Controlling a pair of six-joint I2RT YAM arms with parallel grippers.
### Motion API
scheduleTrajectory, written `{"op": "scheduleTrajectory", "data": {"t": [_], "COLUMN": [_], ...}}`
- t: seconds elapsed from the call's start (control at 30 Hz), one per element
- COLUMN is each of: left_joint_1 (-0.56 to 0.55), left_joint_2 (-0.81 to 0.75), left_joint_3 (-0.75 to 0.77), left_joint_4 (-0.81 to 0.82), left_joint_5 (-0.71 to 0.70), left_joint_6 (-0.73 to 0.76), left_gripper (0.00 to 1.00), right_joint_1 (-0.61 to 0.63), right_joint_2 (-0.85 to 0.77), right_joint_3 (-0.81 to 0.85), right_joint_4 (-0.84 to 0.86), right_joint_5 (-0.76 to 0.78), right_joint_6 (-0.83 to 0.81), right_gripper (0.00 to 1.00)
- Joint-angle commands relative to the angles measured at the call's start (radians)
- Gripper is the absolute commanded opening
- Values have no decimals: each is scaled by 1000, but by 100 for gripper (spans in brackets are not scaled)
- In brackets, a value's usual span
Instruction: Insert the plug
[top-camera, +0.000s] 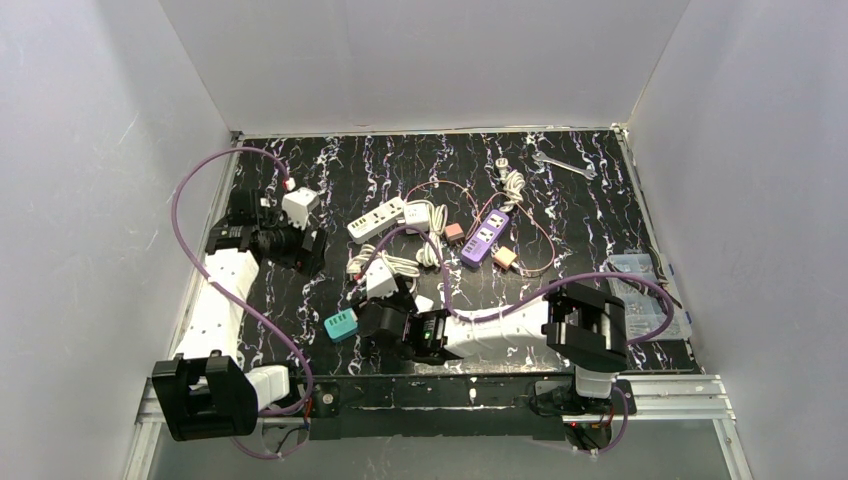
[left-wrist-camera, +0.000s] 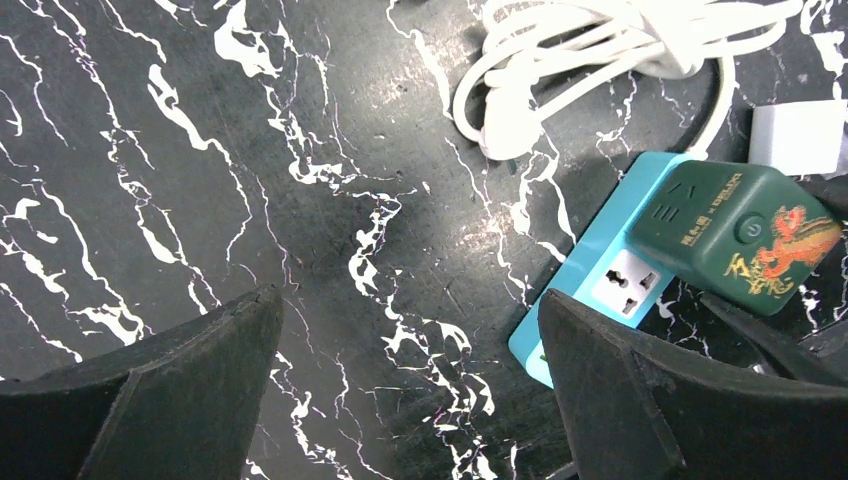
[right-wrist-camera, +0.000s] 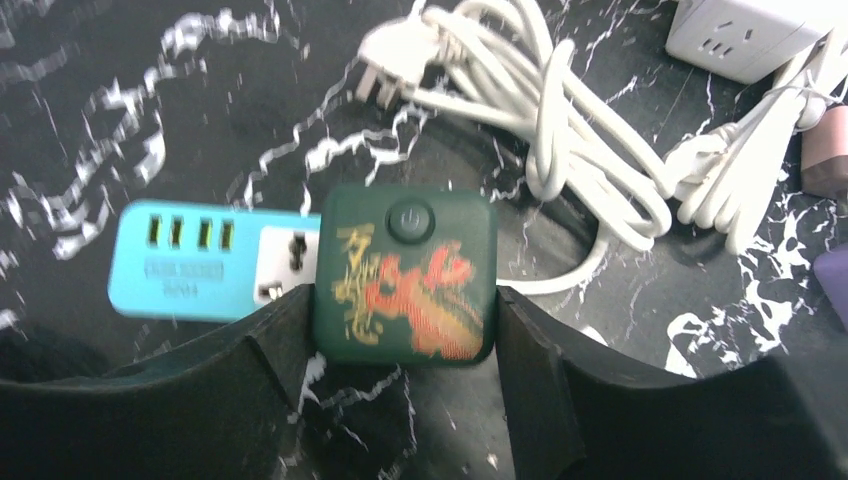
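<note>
— Look of the plug (right-wrist-camera: 405, 275)?
— Dark green, square, with rounded corners. Round power button near 1 edge. Gold characters and a red-orange dragon printed across the face. Slot marks on 1 side wall, seen from the left wrist.
— Where?
— Near edge of the black marbled table (left-wrist-camera: 150, 150), left of centre. Clenched in the right gripper (right-wrist-camera: 400, 312), 1 finger pressed to each side. Perched tilted over the right end of the teal power strip (right-wrist-camera: 190, 260), beside 1 uncovered universal socket and 4 yellow USB ports. Cannot tell about seating of the prongs.
— And the left gripper (left-wrist-camera: 410, 315)?
— Released, spread wide, holding nothing. Hanging above bare tabletop to the left of the strip.
— Anything else close by?
— Bundled white cable (right-wrist-camera: 560, 130) with its own plug, just beyond on the far side. White socket block (right-wrist-camera: 745, 35) beside the bundle.
</note>
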Motion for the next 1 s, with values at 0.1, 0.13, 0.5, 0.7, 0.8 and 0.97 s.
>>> {"op": "scheduleTrajectory", "data": {"t": [0.1, 0.13, 0.5, 0.7, 0.8, 0.97], "left_joint_1": [6, 5, 6, 6, 5, 5], "left_joint_2": [25, 30, 0, -57, -61, 0], "left_joint_3": [101, 109, 169, 217, 225, 227], "left_joint_4": [-83, -90, -244, -342, -363, -354], "left_joint_5": [-3, -6, -87, -99, -101, -46], "left_joint_6": [-73, -76, -74, -55, -29, 8], "left_gripper": [98, 98, 98, 98, 98, 98], "right_joint_1": [-6, -13, -217, -357, -440, -482], "right_joint_2": [-125, -146, -373, -350, -280, -128], "right_joint_3": [75, 88, 114, 163, 205, 310], "right_joint_4": [-234, -242, -337, -440, -453, -514], "right_joint_5": [-76, -79, -267, -350, -407, -443], "right_joint_6": [-81, -88, -118, -121, -130, -155], "right_gripper": [88, 93, 92, 76, 70, 68]}}
